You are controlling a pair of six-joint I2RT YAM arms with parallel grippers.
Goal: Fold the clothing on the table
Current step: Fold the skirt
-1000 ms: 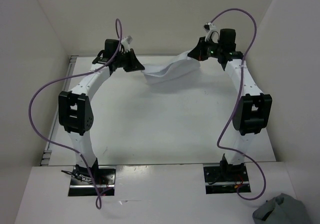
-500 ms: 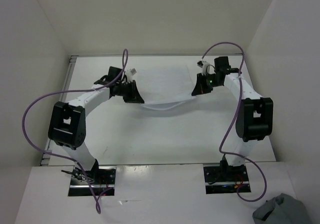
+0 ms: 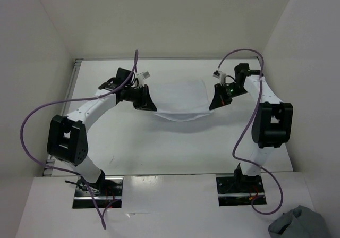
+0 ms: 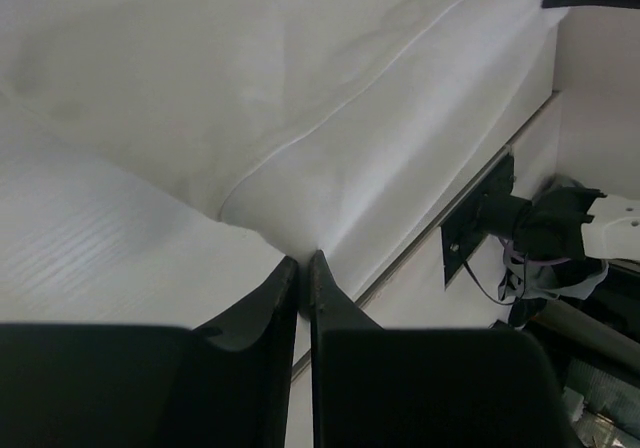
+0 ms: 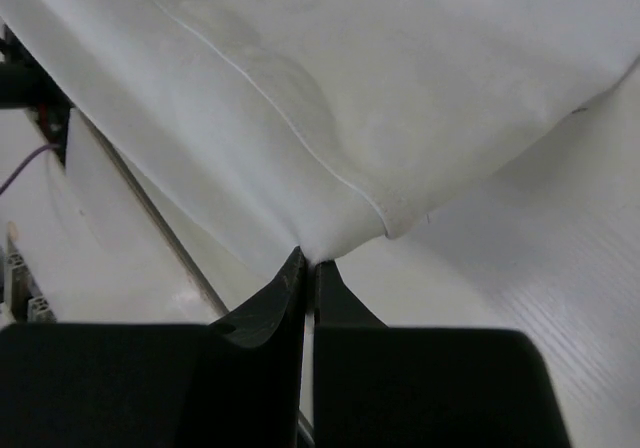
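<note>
Seemingly mid-fold, left gripper point(image 3: 144, 102) and right gripper point(image 3: 217, 101) each pinched the clothing point(image 3: 178, 95) mid-frame; laying it flat seemed next.

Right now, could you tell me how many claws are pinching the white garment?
2: the left claw holds the garment at its left corner, the right claw at its right corner.

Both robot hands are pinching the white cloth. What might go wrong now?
1. The left gripper and the right gripper each pinch only a small corner of the clothing, so a corner might slip out.
2. The near edge sags between them above the table, so the fold may land wrinkled or crooked instead of flat.
</note>
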